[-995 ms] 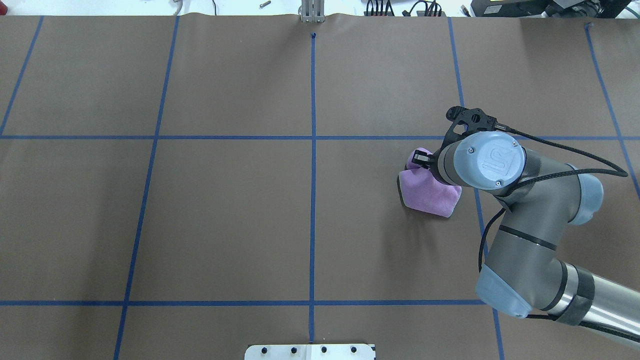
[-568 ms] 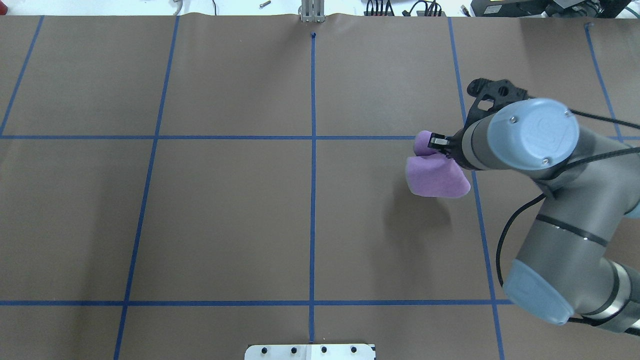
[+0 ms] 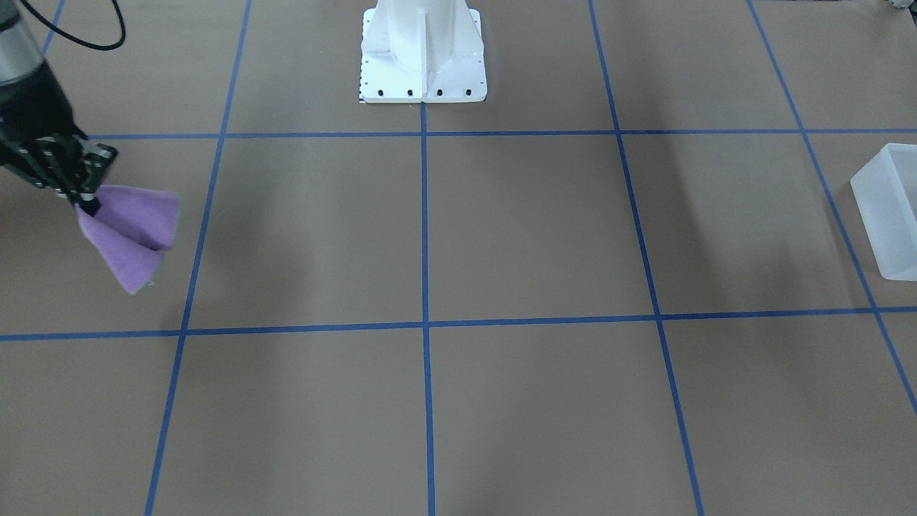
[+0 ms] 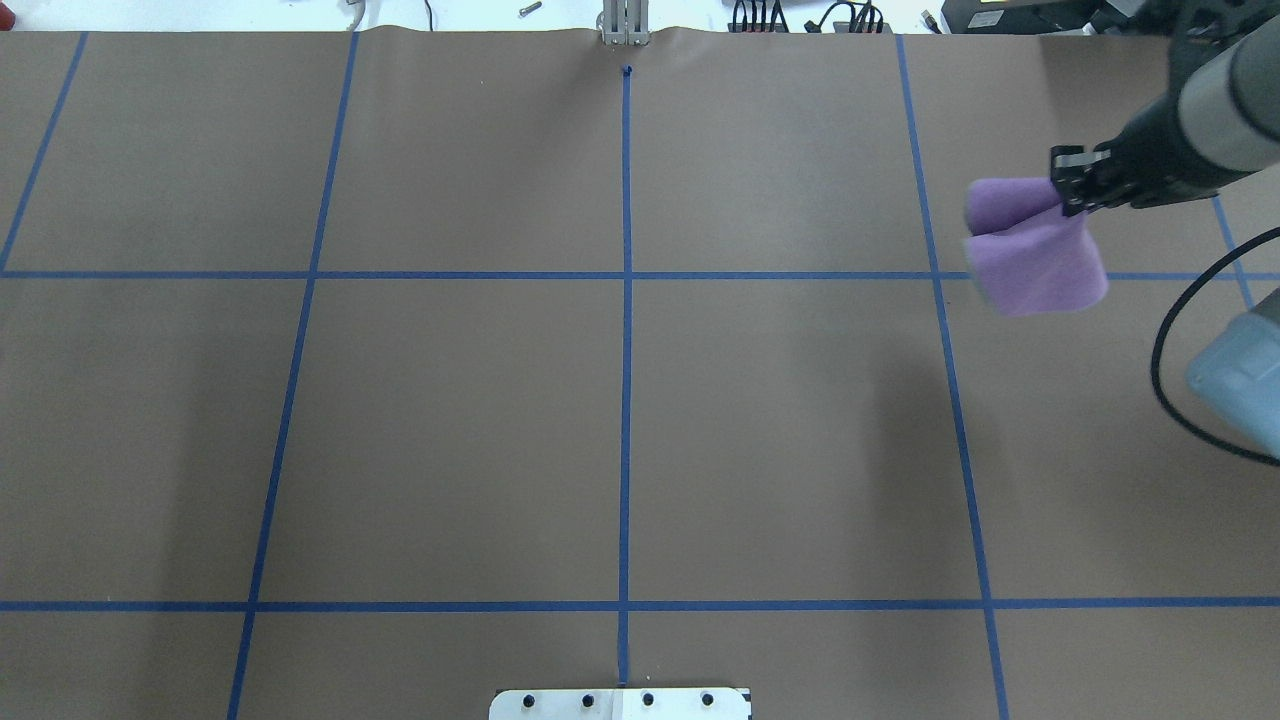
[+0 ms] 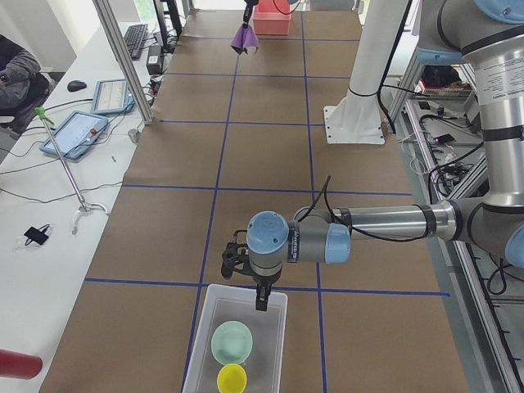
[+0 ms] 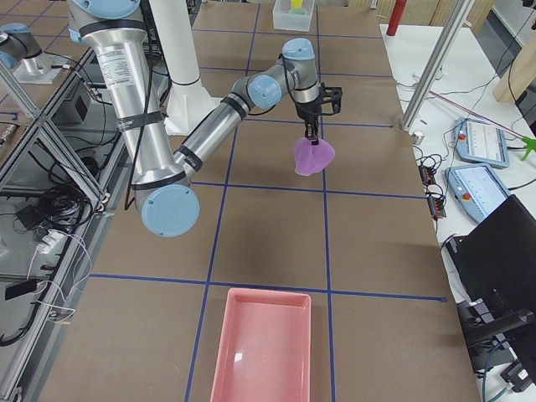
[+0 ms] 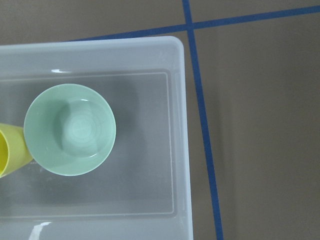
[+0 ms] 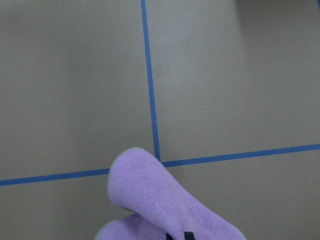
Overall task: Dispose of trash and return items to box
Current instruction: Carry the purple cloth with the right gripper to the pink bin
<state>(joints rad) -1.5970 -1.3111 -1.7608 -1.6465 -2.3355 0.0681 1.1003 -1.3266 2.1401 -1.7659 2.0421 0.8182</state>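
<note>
The frosted box (image 5: 274,301) stands at the table's left end and also shows in the front view (image 3: 888,215). Inside it are the mint-green bowl (image 7: 70,129) and the yellow cup (image 7: 10,150), both also in the left side view: bowl (image 5: 232,341), cup (image 5: 232,378). My left gripper (image 5: 260,301) hangs over the box's rim toward the table's middle; I cannot tell if it is open or shut. My right gripper (image 4: 1068,190) is shut on a purple cloth (image 4: 1035,250) and holds it above the table, far right.
A pink tray (image 6: 264,343) lies at the table's right end. The white robot pedestal (image 3: 423,57) stands at the table's middle edge. A side bench with tablets (image 5: 78,131) and a seated operator runs along the far side.
My right gripper has lifted the purple cloth off the table and carried it to the right and farther away. The cloth now hangs free.
</note>
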